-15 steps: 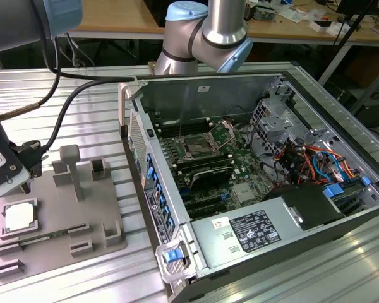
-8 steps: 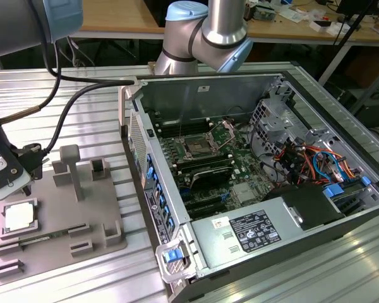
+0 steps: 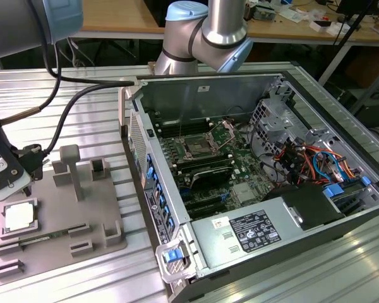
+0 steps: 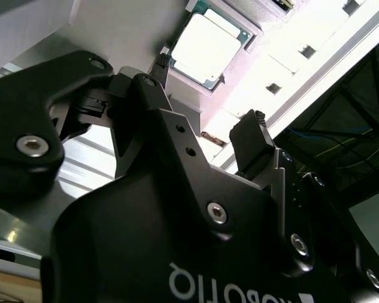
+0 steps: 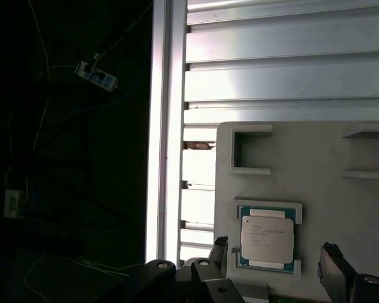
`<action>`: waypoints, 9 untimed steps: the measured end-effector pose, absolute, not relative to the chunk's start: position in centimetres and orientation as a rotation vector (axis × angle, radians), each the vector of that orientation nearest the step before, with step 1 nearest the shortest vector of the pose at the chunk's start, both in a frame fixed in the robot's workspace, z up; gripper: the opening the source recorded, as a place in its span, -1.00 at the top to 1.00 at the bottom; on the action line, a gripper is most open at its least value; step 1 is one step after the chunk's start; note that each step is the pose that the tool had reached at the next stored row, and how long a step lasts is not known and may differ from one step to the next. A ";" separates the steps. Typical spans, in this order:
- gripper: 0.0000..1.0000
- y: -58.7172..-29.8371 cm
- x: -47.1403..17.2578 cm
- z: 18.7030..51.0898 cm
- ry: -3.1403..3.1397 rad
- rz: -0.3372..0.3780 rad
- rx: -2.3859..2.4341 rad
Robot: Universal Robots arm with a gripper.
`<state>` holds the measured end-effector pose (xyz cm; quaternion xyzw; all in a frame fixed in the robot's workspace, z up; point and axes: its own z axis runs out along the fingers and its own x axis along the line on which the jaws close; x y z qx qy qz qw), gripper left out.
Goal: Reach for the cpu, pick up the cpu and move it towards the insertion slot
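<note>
**First onlooker:** Where is the cpu (image 5: 267, 238) right now?

**Second onlooker:** Flat in its shallow recess in the grey tray (image 5: 316, 164), close to the worktop (image 3: 95, 126) edge at the exterior view's left. It is not yet lifted.

**First onlooker:** And the tool (image 5: 275, 249)?

**Second onlooker:** Poised over the tray, its fingers (image 4: 249, 136) spread wide with nothing between them. In both wrist views the cpu lines up with the gap, one finger to either side. I read that as squaring up for a grip on two opposite edges. The tips have not yet reached the cpu's level.

**First onlooker:** The insertion slot (image 3: 196, 149)?

**Second onlooker:** Well apart from it, on the green motherboard (image 3: 240, 170) inside the computer case (image 3: 202, 95) at the middle of the worktop. The case's side is off, so the slot lies open from above.

**First onlooker:** Why the recess?

**Second onlooker:** Probably to keep the cpu square and in a known spot for the fingers.
</note>
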<state>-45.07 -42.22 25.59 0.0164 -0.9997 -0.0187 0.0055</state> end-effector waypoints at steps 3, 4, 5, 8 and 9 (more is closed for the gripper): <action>-0.33 -42.2 -45.1 25.4 -3.130 -0.059 0.052; -0.33 -42.2 -45.1 25.4 -3.130 -0.059 0.052; -0.33 -42.2 -45.1 25.3 -3.130 -0.059 0.052; -0.33 -42.2 -45.1 25.1 -3.129 -0.058 0.052; -0.33 -42.3 -45.1 25.1 -3.129 -0.058 0.052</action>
